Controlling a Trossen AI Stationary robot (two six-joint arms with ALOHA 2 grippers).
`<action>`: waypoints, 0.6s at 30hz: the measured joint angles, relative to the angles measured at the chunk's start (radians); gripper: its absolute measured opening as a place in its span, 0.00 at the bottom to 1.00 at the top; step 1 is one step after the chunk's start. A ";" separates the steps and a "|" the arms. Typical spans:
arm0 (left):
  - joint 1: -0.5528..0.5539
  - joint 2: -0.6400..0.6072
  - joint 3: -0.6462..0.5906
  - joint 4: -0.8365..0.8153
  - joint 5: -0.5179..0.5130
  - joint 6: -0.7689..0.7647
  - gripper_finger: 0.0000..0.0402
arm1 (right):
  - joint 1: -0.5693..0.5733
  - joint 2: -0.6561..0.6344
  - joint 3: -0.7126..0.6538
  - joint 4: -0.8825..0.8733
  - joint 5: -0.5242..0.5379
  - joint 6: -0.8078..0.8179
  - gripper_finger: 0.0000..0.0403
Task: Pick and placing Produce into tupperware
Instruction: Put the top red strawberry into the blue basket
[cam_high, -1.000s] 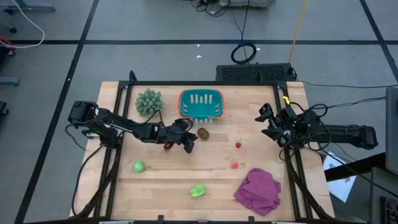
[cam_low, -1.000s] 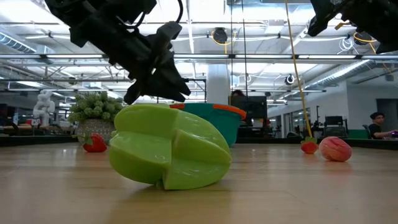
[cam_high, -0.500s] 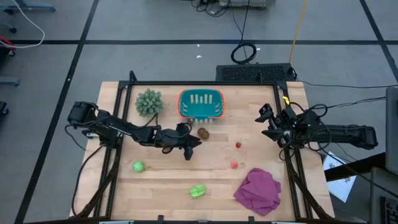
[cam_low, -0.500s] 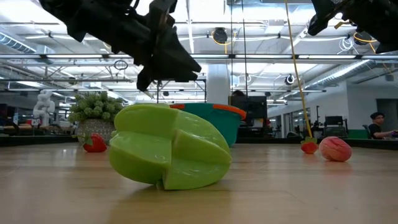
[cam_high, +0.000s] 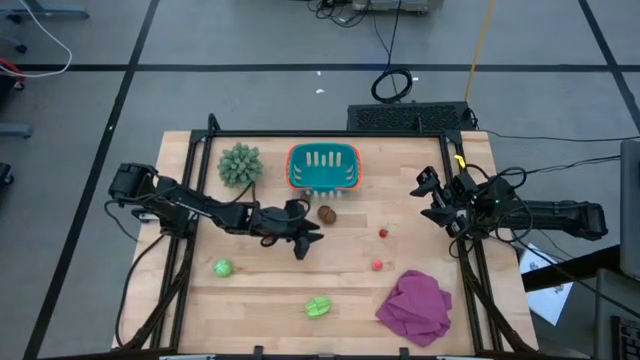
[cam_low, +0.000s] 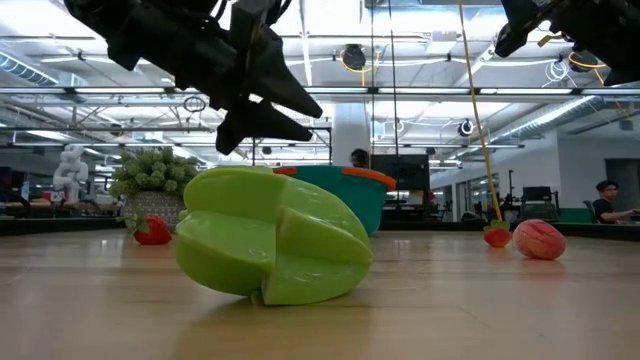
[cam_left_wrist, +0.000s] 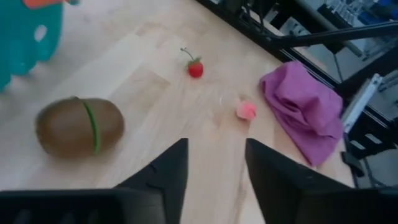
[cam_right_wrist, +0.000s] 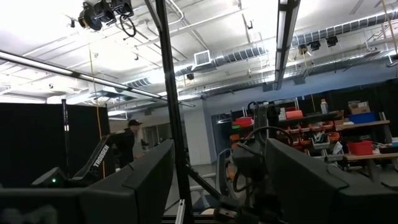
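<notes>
The left gripper (cam_high: 305, 238), fingers parted and seemingly empty, hovers just left of the brown kiwi (cam_high: 326, 213); next, close on it for the tupperware (cam_high: 323, 168).

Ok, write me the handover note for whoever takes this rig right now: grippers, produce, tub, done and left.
Left gripper: open, empty, above the table beside the brown kiwi.
Right gripper: open, empty, waiting at the table's right edge.
Tupperware: far middle of the table, nothing visible inside.
Produce, all on the table: kiwi just in front of the tub, three small red pieces, two green pieces.
Done: nothing. Left: all produce.
</notes>
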 joint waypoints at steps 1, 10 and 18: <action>0.000 0.000 0.000 0.004 -0.015 0.015 0.47 | 0.000 0.000 0.000 0.000 0.000 0.000 0.60; -0.001 0.000 0.000 0.078 -0.039 0.023 0.58 | 0.000 0.000 0.000 0.000 0.000 0.001 0.60; -0.001 0.000 0.000 0.032 0.064 -0.045 0.58 | 0.000 0.000 0.000 0.000 -0.001 0.001 0.60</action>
